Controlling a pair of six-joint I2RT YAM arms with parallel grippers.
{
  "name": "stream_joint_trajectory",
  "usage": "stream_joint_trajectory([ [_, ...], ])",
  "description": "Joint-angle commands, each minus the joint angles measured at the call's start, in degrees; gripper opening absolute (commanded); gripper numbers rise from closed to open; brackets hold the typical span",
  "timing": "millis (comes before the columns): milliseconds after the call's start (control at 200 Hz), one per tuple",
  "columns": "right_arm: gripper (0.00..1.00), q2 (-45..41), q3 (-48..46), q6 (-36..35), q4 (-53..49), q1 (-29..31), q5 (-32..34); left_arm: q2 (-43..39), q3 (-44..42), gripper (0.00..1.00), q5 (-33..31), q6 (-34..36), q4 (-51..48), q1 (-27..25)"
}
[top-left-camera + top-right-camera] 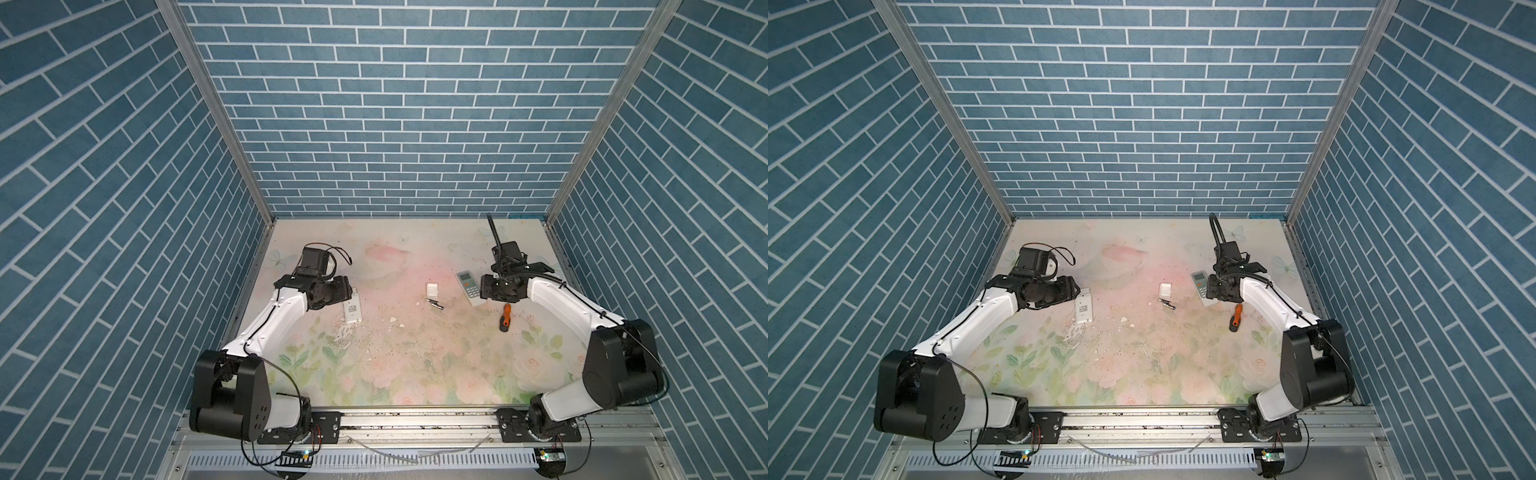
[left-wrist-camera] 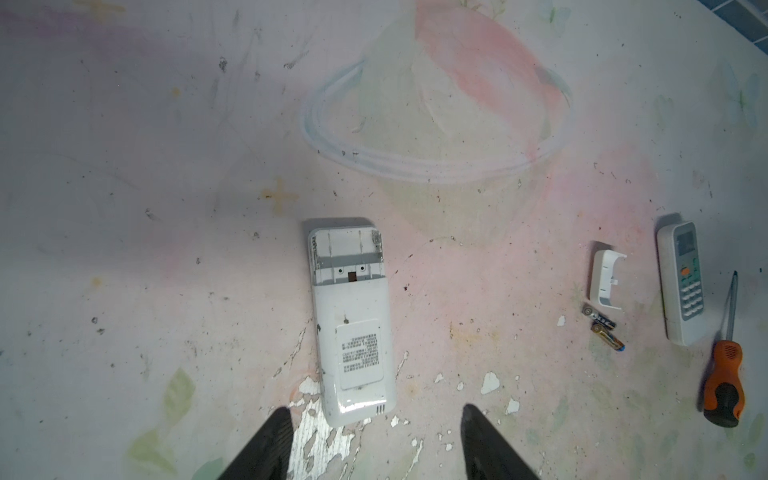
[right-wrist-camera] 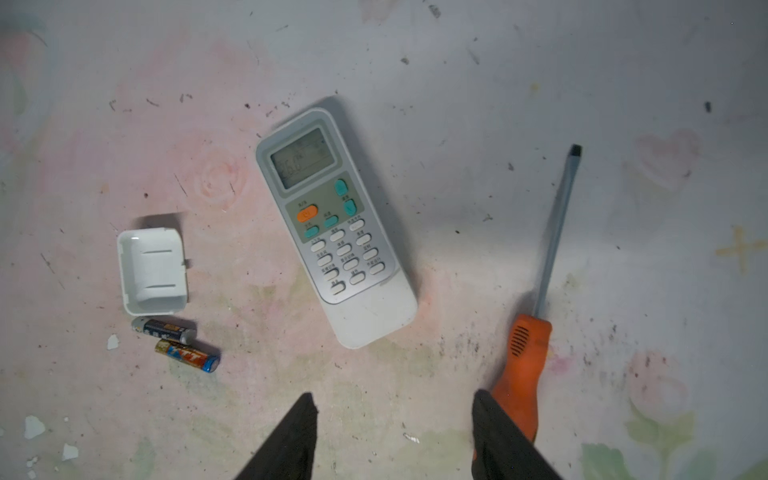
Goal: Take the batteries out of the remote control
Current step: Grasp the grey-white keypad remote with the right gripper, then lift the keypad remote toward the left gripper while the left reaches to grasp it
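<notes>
Left gripper [image 2: 376, 411] fingers spread wide, nothing gripped; end of face-down white remote [image 2: 353, 328] shows just ahead of tips, its battery bay [image 2: 347, 257] open & empty. Right gripper [image 3: 395, 395] likewise wide & empty, one finger beside orange screwdriver [image 3: 528, 357] handle; face-up remote [image 3: 332, 224] just beyond. Farther out: dark battery [image 3: 164, 329] & gold-blue battery [image 3: 187, 355] lie side by side on table [image 3: 457, 104], next to loose battery cover [image 3: 151, 270]. Est.: cells light, rigid, smooth & round, so prone to roll/slip; pinch one at a time across mid-barrel, fingers square to axis. Face-up remote's LCD shows digits, prob. loaded; back not visible.
</notes>
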Motion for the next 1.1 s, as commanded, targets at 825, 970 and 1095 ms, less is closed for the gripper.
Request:
stream_joint_trajectory([
  [825,0.72,23.44,14.96,-13.53,-1.81,1.74,-0.65,-10.55,-5.50,0.62,-3.57,-7.41,-1.46,-8.05],
  [970,0.68,23.13,13.65,-12.28,-1.42,1.77,-2.38,-9.27,-5.03,0.62,-3.01,-7.34,-0.63,-8.15],
  [1095,0.65,22.60,12.29,-11.60,-1.56,1.85,-2.73,-7.00,-4.08,0.62,-2.25,-7.41,1.05,-8.74],
])
